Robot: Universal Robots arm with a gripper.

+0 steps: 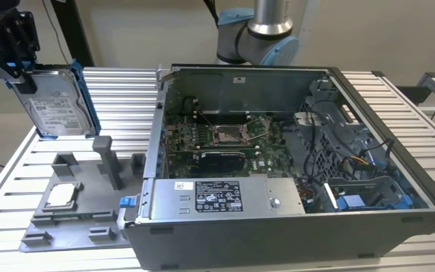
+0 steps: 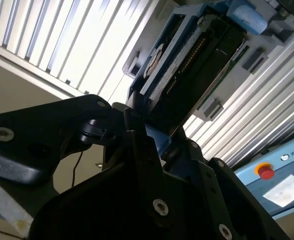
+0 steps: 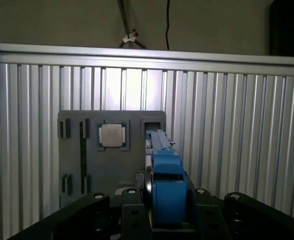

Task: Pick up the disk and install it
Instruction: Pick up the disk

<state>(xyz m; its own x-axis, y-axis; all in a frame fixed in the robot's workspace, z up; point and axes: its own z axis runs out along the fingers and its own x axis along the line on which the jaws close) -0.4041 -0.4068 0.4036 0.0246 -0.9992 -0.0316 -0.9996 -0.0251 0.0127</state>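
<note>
In the exterior view my gripper (image 1: 21,71) is at the far upper left, shut on the top edge of the disk (image 1: 57,107). The disk hangs upright in the air above the grey fixture plate (image 1: 85,212), with its white label facing the camera and the blue frame along its edges. The first wrist view looks down along the disk (image 3: 162,175) edge-on, its blue frame clamped in my gripper (image 3: 165,200). The second wrist view shows the disk (image 2: 186,65) reaching away from my gripper (image 2: 154,137), its dark underside and connector row in sight.
An open computer case (image 1: 161,107) lies on the slatted aluminium table (image 1: 421,130), with a motherboard (image 1: 225,136), a grey labelled box (image 1: 225,195) and a blue drive bay (image 1: 353,201) inside. A small square chip (image 1: 60,195) sits on the fixture plate. The arm's base (image 1: 267,28) stands behind the case.
</note>
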